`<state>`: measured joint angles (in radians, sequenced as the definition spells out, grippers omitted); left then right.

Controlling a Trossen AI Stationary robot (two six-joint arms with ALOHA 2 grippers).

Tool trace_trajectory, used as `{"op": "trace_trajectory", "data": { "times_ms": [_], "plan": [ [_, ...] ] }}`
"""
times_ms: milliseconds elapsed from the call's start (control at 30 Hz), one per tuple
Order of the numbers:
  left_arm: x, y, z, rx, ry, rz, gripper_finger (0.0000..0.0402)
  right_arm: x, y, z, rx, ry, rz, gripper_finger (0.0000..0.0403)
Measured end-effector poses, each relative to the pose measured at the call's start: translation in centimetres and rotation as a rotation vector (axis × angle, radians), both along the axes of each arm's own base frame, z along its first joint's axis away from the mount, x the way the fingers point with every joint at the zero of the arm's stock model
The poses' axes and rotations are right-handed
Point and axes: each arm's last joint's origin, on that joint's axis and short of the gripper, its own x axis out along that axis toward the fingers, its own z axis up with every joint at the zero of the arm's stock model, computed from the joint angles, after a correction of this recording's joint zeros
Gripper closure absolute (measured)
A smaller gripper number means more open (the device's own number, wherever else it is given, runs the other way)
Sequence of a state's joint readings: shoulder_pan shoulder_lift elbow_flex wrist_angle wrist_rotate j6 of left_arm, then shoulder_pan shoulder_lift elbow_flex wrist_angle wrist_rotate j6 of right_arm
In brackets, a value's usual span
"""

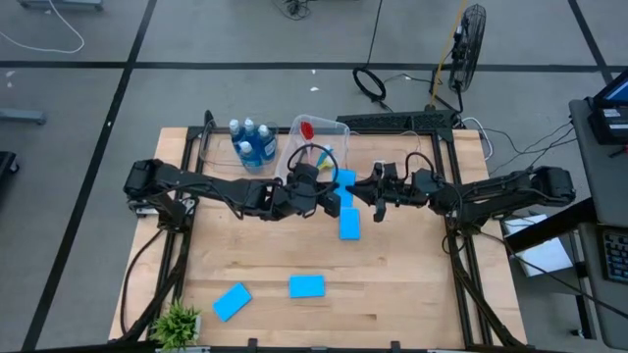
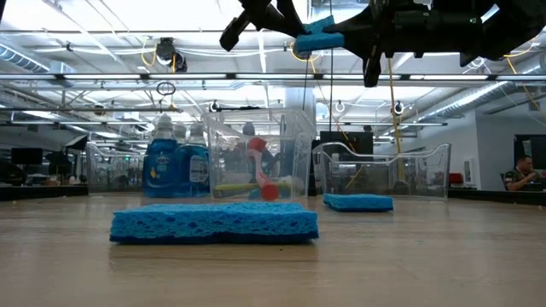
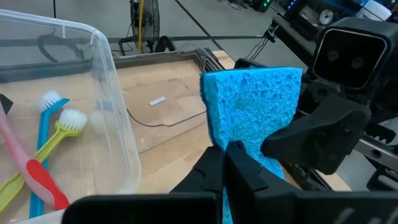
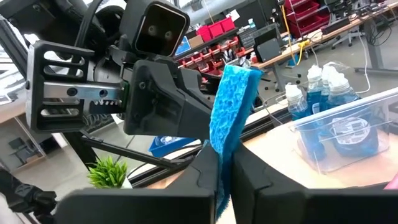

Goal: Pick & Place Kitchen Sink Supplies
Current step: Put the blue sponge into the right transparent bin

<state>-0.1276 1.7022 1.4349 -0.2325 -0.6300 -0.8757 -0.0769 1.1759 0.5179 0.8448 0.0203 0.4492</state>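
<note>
A bright-blue sponge (image 1: 345,177) (image 2: 320,39) hangs high above the table's middle, between my two grippers. My left gripper (image 1: 332,193) (image 3: 225,177) is shut on it from the left, and my right gripper (image 1: 365,191) (image 4: 225,171) is shut on it from the right. Three more sponges lie flat on the wood: one just below the grippers (image 1: 349,225) and two near the front edge (image 1: 306,285) (image 1: 232,301). Blue soap bottles (image 1: 253,143) stand in a clear bin. Red, yellow-green and blue brushes (image 3: 43,155) lie in a tilted clear bin (image 1: 319,137). My left gripper pinches the sponge's lower edge (image 3: 231,140) between its two fingers. The sponge stands on edge beyond the fingers, lifted clear of the table. My right gripper has the same sponge from the opposite side. My right gripper pinches the sponge's lower part (image 4: 222,146) between its two fingers, coming level from the table's right. The sponge stands upright and slightly bent above the fingers, clear of the table. The left gripper's fingers (image 4: 180,106) meet it from the left side.
A small green plant (image 1: 177,324) stands at the near left corner. Another clear bin (image 2: 380,170) shows behind the far sponge in the low view. Bare wood lies between the grippers and the front sponges. A person (image 2: 520,175) sits in the room beyond the table.
</note>
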Motion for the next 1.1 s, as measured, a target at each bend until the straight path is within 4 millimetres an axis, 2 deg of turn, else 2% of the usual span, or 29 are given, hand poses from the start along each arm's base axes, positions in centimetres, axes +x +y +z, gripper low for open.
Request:
{"op": "trace_trajectory", "data": {
  "times_ms": [333, 467, 867, 1100],
  "plan": [
    [0.0, -0.1, 0.0, 0.006, 0.007, -0.014, 0.0379, 0.0, 0.1, 0.0, -0.002, 0.007, 0.019, 0.0399],
    [0.0, -0.1, 0.0, 0.034, 0.032, -0.057, 0.0355, -0.2, 0.0, 0.0, -0.013, 0.021, 0.014, 0.0400],
    [0.1, 0.5, 0.0, 0.044, 0.046, -0.084, 0.0198, -1.7, -1.3, 0.3, -0.042, 0.111, -0.072, 0.0402],
    [-0.1, 0.6, 0.4, 0.098, 0.070, -0.095, 0.0131, -3.5, -2.6, 0.5, -0.091, 0.209, -0.196, 0.0402]
  ]
}}
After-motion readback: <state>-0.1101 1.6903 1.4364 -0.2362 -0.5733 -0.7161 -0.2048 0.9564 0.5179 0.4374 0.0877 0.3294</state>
